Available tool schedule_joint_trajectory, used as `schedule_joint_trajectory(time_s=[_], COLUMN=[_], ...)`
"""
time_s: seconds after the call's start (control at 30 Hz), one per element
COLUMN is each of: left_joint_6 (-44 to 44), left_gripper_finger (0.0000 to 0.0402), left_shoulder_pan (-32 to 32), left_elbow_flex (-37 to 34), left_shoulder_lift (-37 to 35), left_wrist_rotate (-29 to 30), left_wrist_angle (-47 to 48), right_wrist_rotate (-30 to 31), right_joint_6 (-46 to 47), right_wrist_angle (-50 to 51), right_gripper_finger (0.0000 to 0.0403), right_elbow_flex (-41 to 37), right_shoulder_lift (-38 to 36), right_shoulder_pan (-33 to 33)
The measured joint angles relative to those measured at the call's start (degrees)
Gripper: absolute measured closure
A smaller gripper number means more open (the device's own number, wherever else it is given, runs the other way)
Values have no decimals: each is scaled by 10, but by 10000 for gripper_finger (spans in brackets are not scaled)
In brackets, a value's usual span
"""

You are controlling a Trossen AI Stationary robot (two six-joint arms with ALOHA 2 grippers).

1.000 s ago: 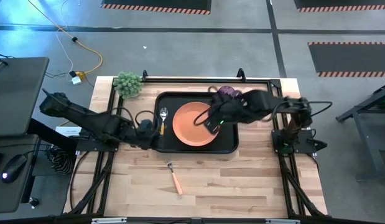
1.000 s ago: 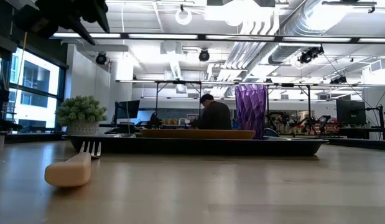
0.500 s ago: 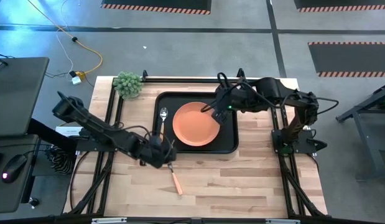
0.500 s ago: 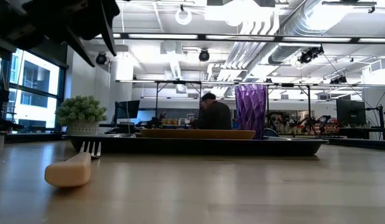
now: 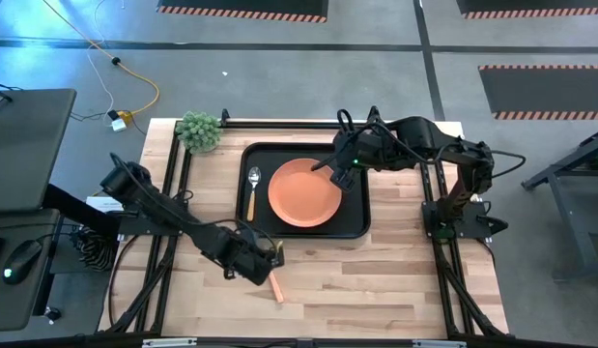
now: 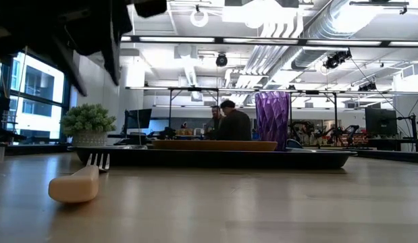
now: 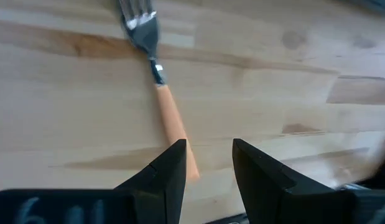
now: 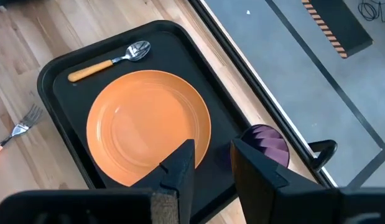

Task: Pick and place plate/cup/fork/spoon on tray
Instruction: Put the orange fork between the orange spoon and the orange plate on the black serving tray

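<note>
Jaws of left arm (image 7: 208, 165) hide fork (image 7: 160, 93) tines in the high view.

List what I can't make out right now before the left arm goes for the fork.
- Fork: in the high view the left gripper covers its tines; only the handle end shows.
- Cup: hidden under the right arm in the high view; the low view shows it upright in the tray.
- Spoon: the low view hides it behind the tray rim.
- Left gripper: dark blur at the low view's top edge, its height over the fork unclear.
</note>
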State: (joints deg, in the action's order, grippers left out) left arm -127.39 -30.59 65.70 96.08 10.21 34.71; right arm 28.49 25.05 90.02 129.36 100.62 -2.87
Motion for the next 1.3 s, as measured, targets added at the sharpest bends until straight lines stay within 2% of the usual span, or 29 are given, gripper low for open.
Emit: schedule_joint_trajectory(time_s=[0.33,0.6,0.93,1.3], left_joint_6=[-26,-84,-84,-74], left_gripper_finger=[282,284,312,327], left_shoulder_pan=[-3,-11,-11,-9], left_elbow_flex=[32,36,36,36], left_shoulder_lift=[62,76,111,113], left_wrist_rotate=[-22,-29,-29,-37], left_wrist_angle=[-3,-7,-38,-44], right_wrist_rotate=[-1,-4,-5,-22], right_joint_6=[-3,-6,-11,-20], right_wrist_angle=[0,0,0,0], right_gripper_finger=[306,306,306,306], right_elbow_flex=[0,0,0,0], right_shoulder_lift=[0,0,0,0], right_shoulder_pan=[0,0,0,0])
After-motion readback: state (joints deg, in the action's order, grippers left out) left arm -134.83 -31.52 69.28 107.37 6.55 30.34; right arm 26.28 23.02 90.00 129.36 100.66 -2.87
